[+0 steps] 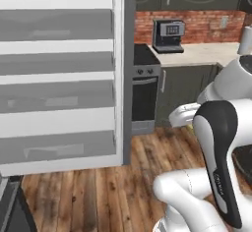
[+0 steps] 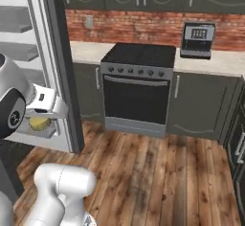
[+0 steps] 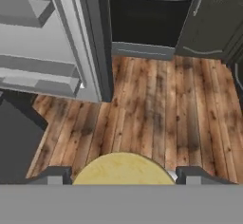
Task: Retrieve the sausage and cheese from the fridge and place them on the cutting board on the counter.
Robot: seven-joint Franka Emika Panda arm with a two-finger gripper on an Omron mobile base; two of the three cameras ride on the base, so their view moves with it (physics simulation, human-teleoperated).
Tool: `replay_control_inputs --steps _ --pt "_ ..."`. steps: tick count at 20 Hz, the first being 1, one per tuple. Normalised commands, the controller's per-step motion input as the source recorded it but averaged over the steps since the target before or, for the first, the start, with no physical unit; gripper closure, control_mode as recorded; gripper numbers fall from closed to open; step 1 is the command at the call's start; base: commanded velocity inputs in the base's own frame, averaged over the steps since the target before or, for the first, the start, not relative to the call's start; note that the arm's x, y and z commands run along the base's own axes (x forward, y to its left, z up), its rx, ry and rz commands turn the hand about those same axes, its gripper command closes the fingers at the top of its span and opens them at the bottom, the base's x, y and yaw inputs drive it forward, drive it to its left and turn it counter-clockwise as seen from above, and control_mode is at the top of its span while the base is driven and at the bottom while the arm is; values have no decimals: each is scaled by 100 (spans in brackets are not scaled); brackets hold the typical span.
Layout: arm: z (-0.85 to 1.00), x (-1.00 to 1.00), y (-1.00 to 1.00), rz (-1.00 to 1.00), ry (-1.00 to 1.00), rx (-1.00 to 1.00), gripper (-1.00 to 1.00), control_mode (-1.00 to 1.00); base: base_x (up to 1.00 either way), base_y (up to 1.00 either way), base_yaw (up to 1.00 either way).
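Tool (image 3: pixel 121 175) grips cheese (image 3: pixel 122 169), its lower half cut off.

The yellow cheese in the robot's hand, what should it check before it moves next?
1. Cheese sits between the fingertips: ok.
2. Gripper shut on the cheese: ok.
3. Hand is outside the fridge, over the wooden floor: ok.
4. Fridge door open: ok.
5. Cutting board in sight: not ok.
6. Sausage still to fetch: cannot tell.
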Motion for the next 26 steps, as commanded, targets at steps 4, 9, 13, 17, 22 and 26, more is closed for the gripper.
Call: replay_control_inputs --steps 4,9,13,17,22,26 --pt "0 0 0 0 0 0 100 100 0 -29 -64" --pt "0 0 0 0 0 0 100 100 67 -72 9" --pt "0 0 0 0 0 0 100 100 85 -100 28" --pt "0 0 0 0 0 0 100 100 100 -76 25" --pt "0 0 0 0 0 0 100 100 100 -17 43" --pt "0 0 0 0 0 0 100 100 100 0 66"
